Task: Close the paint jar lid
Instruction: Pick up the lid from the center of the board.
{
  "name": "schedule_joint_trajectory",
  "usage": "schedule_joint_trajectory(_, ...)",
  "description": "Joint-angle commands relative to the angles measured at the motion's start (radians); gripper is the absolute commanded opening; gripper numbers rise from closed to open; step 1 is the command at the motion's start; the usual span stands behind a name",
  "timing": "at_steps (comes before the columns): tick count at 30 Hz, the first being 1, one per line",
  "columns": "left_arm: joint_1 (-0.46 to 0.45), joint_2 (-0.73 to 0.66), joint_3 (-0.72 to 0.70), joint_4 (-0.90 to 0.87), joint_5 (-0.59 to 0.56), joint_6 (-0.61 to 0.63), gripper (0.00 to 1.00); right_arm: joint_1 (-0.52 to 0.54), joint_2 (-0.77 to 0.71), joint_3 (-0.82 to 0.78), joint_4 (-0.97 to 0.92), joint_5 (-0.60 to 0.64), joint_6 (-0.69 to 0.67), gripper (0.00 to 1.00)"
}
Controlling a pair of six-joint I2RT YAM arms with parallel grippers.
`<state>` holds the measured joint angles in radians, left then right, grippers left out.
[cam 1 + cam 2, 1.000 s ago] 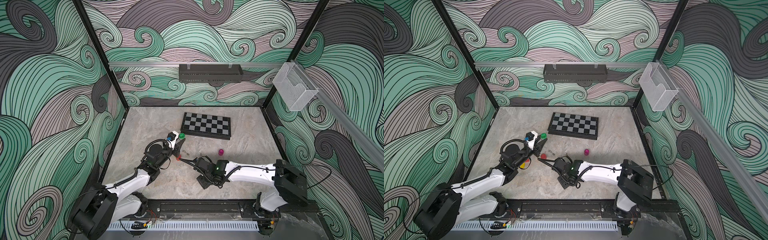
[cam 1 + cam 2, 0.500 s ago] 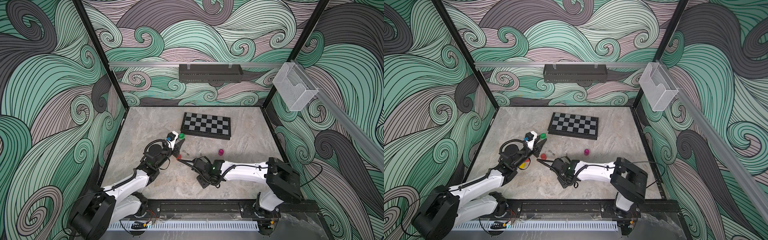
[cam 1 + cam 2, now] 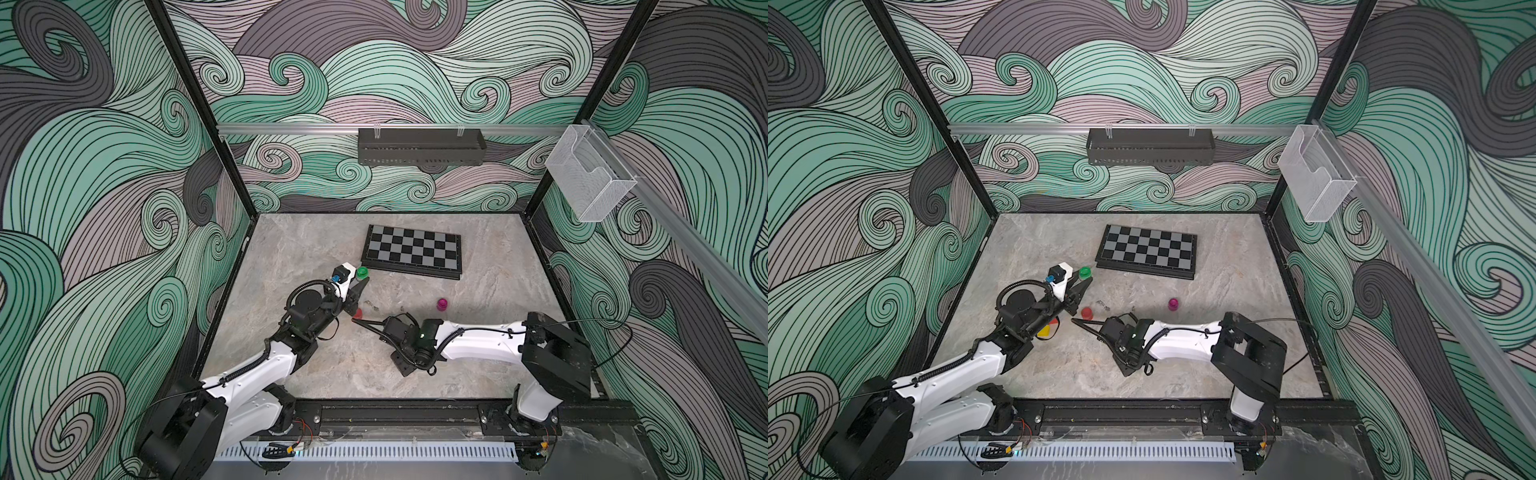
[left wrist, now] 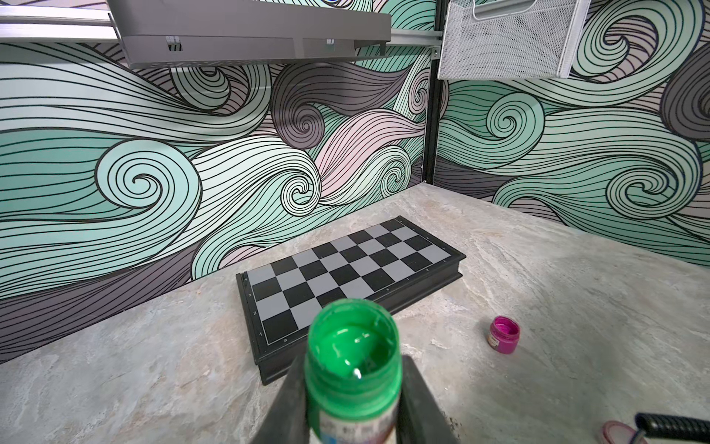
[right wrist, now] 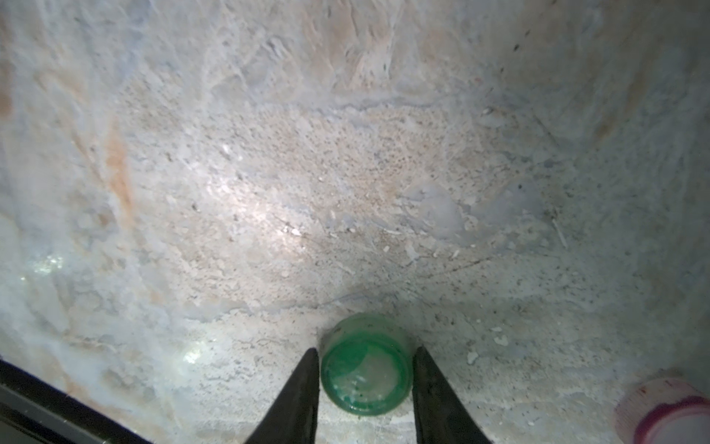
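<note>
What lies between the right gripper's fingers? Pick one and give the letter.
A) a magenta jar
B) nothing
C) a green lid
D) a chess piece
C: the right wrist view shows the green lid lying on the table with the fingers of the right gripper against its two sides; the green jar itself sits in the left gripper.

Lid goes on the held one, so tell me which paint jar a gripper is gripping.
The green jar, open and upright, clamped in the left gripper. The magenta jar stands free on the table, with no gripper on it.
</note>
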<state>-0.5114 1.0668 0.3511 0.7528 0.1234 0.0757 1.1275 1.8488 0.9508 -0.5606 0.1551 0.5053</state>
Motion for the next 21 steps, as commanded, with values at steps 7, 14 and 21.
schedule_joint_trajectory(7,0.007,-0.019,-0.004,0.000,0.010,0.005,0.12,0.003,0.033,0.041,0.012,0.001,0.025,0.38)
schedule_joint_trajectory(14,0.007,-0.015,-0.004,0.001,0.016,0.006,0.12,0.002,0.041,0.049,0.005,-0.002,0.023,0.32)
schedule_joint_trajectory(21,0.007,-0.014,-0.003,-0.005,0.058,0.010,0.11,-0.024,-0.062,0.026,0.002,-0.014,0.016,0.29)
